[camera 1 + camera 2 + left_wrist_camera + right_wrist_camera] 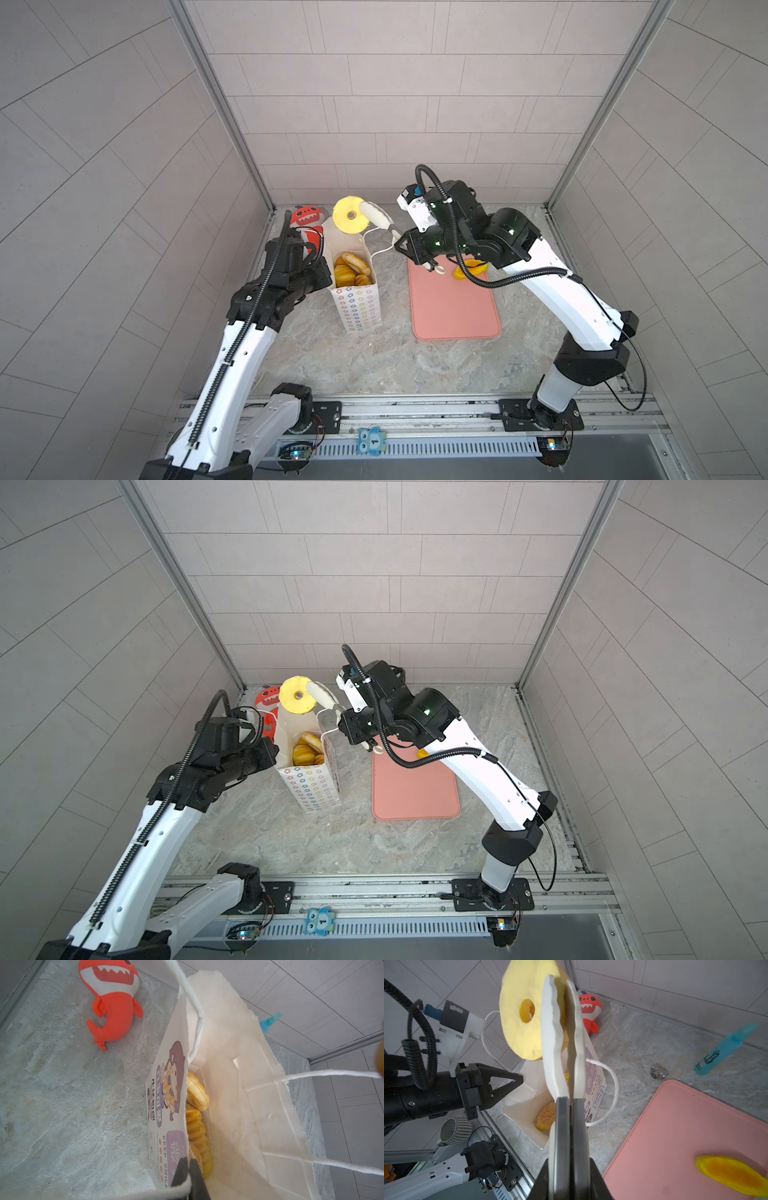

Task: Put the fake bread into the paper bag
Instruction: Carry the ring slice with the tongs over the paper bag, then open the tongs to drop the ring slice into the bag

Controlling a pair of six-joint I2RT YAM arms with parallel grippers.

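The white paper bag (357,307) (311,789) stands open on the table, with several golden fake bread pieces (351,270) (197,1093) inside. My left gripper (188,1162) (323,272) is shut on the bag's left wall at the rim. My right gripper (571,1101) (402,242) is shut on the handles of white tongs (554,1043) (378,218). The tongs pinch a pale yellow ring of bread (521,1014) (351,216) (297,696) above the bag's far end. A long orange loaf (733,1174) (469,270) lies on the pink tray (453,307) (675,1126).
A red plush shark (112,1001) (307,220) lies behind the bag near the back left corner. A blue bottle (724,1049) and a small metal fitting (659,1071) lie by the back wall. The tray sits to the right of the bag.
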